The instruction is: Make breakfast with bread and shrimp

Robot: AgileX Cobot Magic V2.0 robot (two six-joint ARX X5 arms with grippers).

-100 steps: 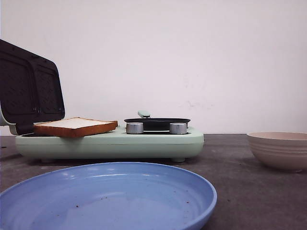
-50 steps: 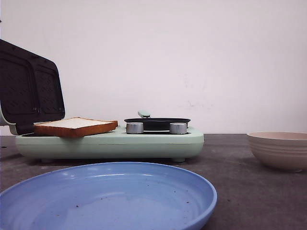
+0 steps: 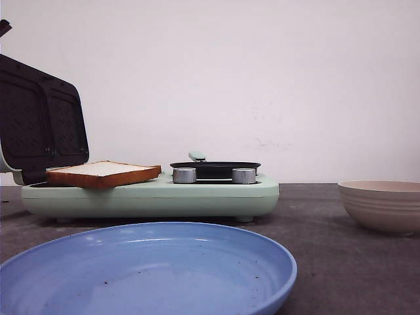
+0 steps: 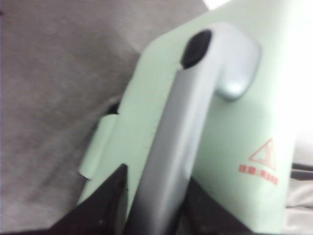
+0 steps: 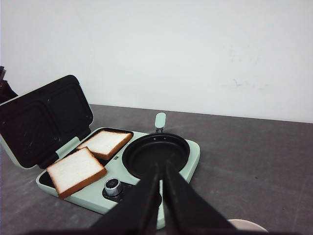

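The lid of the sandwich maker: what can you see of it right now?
The lid stands open and tilted back at the appliance's left end. Its inside holds two dark, textured plates; its outside is pale green with a grey handle and a red warning mark. The left gripper straddles that handle. The lid touches neither bread slice.

My right gripper [image 5: 160, 188] is held back in front of the mint-green cooker [image 5: 188, 164], its dark fingers nearly together with nothing between them. Two bread slices [image 5: 76, 170] lie side by side on the sandwich plate, beside the raised black lid [image 5: 41, 120]. The round black pan [image 5: 155, 154] sits next to them.
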